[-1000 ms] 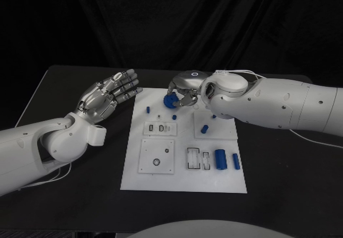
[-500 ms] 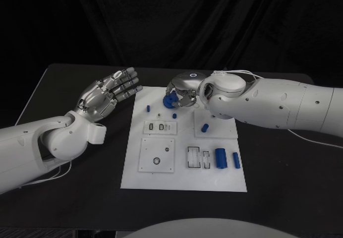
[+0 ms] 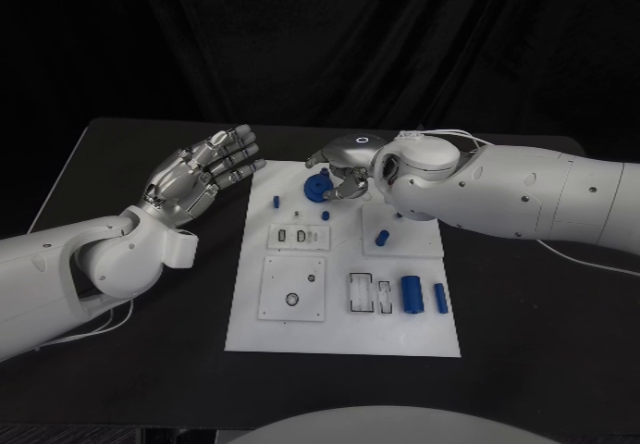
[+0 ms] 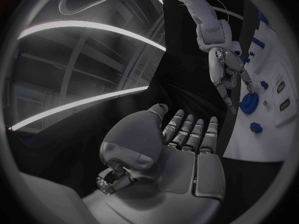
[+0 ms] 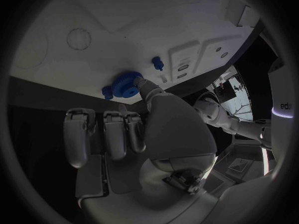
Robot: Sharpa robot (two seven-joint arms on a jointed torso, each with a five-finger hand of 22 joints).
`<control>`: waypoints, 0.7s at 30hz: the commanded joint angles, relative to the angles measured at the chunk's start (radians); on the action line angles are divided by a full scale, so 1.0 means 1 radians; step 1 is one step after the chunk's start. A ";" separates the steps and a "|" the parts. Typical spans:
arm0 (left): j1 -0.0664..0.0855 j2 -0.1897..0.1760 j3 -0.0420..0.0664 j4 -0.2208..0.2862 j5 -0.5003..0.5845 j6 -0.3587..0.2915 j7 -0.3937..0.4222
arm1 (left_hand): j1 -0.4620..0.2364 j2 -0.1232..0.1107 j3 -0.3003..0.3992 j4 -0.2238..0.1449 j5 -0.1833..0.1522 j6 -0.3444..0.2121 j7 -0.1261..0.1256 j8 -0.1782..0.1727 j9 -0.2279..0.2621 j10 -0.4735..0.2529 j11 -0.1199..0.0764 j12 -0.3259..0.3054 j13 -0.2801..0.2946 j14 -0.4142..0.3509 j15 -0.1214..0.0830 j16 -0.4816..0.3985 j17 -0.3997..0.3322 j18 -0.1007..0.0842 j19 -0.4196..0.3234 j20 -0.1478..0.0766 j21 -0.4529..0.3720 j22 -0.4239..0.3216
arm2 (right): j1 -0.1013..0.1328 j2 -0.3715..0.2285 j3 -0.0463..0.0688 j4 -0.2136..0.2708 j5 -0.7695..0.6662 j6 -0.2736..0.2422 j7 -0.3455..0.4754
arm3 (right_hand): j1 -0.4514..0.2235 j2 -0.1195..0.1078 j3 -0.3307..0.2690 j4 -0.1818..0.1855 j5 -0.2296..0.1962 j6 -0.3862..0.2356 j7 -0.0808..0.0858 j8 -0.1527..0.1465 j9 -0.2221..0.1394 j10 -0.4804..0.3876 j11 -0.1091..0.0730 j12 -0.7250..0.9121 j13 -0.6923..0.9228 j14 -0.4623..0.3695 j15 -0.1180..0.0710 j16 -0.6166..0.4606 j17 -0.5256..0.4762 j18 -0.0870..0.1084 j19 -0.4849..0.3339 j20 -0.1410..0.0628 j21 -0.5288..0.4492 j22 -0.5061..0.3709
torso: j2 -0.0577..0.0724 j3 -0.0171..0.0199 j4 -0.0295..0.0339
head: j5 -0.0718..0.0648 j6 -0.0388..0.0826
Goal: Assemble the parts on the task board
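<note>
right wrist view: right hand (image 5: pixel 134 134) thumb touches blue gear (image 5: pixel 126 84); grasp unclear. left hand (image 3: pixel 200 176) spread, released.

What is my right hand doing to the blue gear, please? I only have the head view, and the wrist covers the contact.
Observer: In the right wrist view, one of the right hand's fingers touches the rim of the blue gear; the others lie clear of it.
Operator: Is the gear down on the board?
Observer: The left wrist view shows it side-on at the white board's edge, one fingertip over it and another beside it. I cannot tell whether it rests flat.
Operator: And the left hand?
Observer: Its palm is bare, with the fingers straight.
</note>
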 commanded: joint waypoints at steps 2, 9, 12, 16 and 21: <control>-0.001 -0.001 0.001 0.002 -0.001 0.016 0.117 | -0.005 -0.003 0.007 -0.003 0.007 0.000 0.018 0.001 0.000 0.001 0.001 0.000 0.000 0.000 0.007 0.006 0.001 -0.009 0.009 -0.001 0.006 0.001 | -0.002 -0.009 0.001 0.001 -0.006 -0.023 -0.015 | 0.004 -0.004 -0.007 0.001 -0.009 0.020 0.002 0.002 0.003 0.104 -0.004 0.003 0.263 0.105 -0.006 0.003 0.263 -0.010 0.051 -0.008 -0.005 0.211 | 0.001 0.0007 -0.0007 | 0.000 -0.002; -0.001 -0.002 0.001 0.002 -0.001 0.016 0.116 | -0.005 -0.003 0.007 -0.003 0.007 0.000 0.018 0.001 0.000 0.001 0.001 0.000 0.000 0.000 0.007 0.006 0.001 -0.009 0.009 -0.001 0.006 0.001 | -0.002 -0.023 0.001 0.006 -0.006 -0.009 -0.016 | 0.000 0.001 -0.013 0.006 -0.020 0.087 0.006 0.019 0.012 0.104 -0.001 0.003 0.263 0.105 -0.003 0.003 0.263 -0.010 0.050 -0.007 -0.007 0.210 | 0.001 0.0012 -0.0006 | 0.000 -0.002; -0.001 -0.002 0.001 0.002 -0.001 0.017 0.115 | -0.005 -0.003 0.007 -0.003 0.007 0.000 0.018 0.001 0.000 0.001 0.001 0.000 0.000 0.000 0.007 0.006 0.001 -0.009 0.009 -0.001 0.006 0.001 | -0.002 -0.028 0.001 0.009 -0.006 -0.005 -0.015 | -0.001 0.004 -0.017 0.008 -0.024 0.156 0.009 0.035 0.023 0.104 0.002 0.003 0.263 0.105 -0.001 0.003 0.263 -0.010 0.050 -0.005 -0.007 0.210 | 0.001 0.0009 -0.0018 | 0.000 -0.002; -0.001 -0.001 0.001 0.001 -0.001 0.018 0.114 | -0.006 -0.003 0.009 -0.003 0.007 0.002 0.019 0.002 0.000 0.000 0.001 0.001 0.000 -0.001 0.007 0.006 0.001 -0.010 0.009 -0.001 0.006 0.001 | -0.003 -0.035 0.001 0.015 -0.006 -0.001 -0.014 | -0.002 0.008 -0.022 0.011 -0.027 0.231 0.009 0.058 0.030 0.104 0.003 0.003 0.263 0.105 0.001 0.003 0.263 -0.010 0.051 -0.003 -0.007 0.211 | 0.001 0.0005 -0.0025 | 0.001 -0.002; -0.001 -0.001 0.001 0.000 -0.001 0.018 0.113 | -0.007 -0.002 0.010 -0.003 0.007 0.002 0.019 0.002 0.000 0.000 0.002 0.001 0.000 -0.001 0.007 0.005 0.001 -0.010 0.009 -0.001 0.006 0.001 | -0.005 -0.041 0.001 0.021 -0.006 0.000 -0.011 | 0.001 0.011 -0.023 0.011 -0.026 0.281 0.006 0.076 0.033 0.104 0.002 0.003 0.263 0.105 0.000 0.003 0.263 -0.010 0.049 -0.003 -0.010 0.210 | 0.000 0.0004 -0.0023 | -0.001 -0.003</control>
